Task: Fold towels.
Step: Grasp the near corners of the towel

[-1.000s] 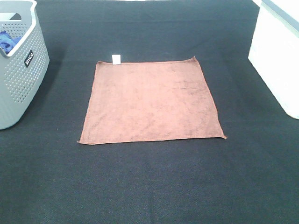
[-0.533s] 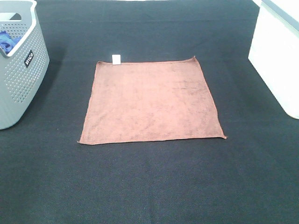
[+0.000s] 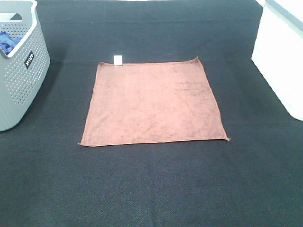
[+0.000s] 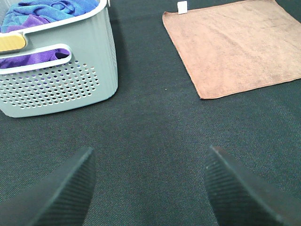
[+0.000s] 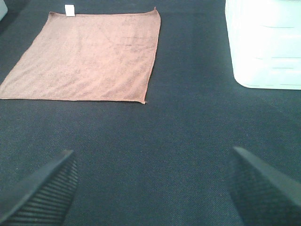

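Note:
One reddish-brown towel lies flat and unfolded in the middle of the black table, a small white tag at its far left corner. It also shows in the left wrist view and the right wrist view. My left gripper hovers open over bare black cloth, short of the towel's near left corner, with nothing between its fingers. My right gripper is open too, over bare table short of the towel's near right corner. Neither gripper appears in the exterior high view.
A grey perforated basket stands at the left edge with blue and purple cloths inside. A white bin stands at the right edge. Black fabric covers the table.

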You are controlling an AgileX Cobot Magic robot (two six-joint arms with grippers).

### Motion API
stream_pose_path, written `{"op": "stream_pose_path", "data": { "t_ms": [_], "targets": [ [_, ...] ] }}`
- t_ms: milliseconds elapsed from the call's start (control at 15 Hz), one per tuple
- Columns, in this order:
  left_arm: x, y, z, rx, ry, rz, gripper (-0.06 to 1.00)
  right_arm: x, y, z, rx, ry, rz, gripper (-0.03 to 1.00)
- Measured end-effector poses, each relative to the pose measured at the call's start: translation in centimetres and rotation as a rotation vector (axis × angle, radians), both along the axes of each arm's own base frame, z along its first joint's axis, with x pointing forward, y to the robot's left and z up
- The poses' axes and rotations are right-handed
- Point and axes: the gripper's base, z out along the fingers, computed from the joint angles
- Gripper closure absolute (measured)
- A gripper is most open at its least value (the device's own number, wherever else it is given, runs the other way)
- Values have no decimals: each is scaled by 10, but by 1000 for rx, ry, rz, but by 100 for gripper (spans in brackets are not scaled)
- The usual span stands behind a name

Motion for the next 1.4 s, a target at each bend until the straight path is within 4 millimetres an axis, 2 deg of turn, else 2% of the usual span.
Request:
{"op": "stream_pose_path", "data": {
  "t_ms": [1000, 1133, 1267, 1400],
  "targets": [
    [0, 1, 0, 13, 0, 9, 30, 0, -1, 0, -15, 0, -10, 16],
    [0, 1, 5, 8, -34, 11, 30, 1, -1, 0, -15, 3, -10, 17],
    [10, 0, 14, -27, -86, 9, 30, 10, -2, 3, -14, 34, -12, 19],
    [31, -3, 25, -113, -108, 0, 31, 27, -2, 6, -11, 88, -17, 20]
  ]
}}
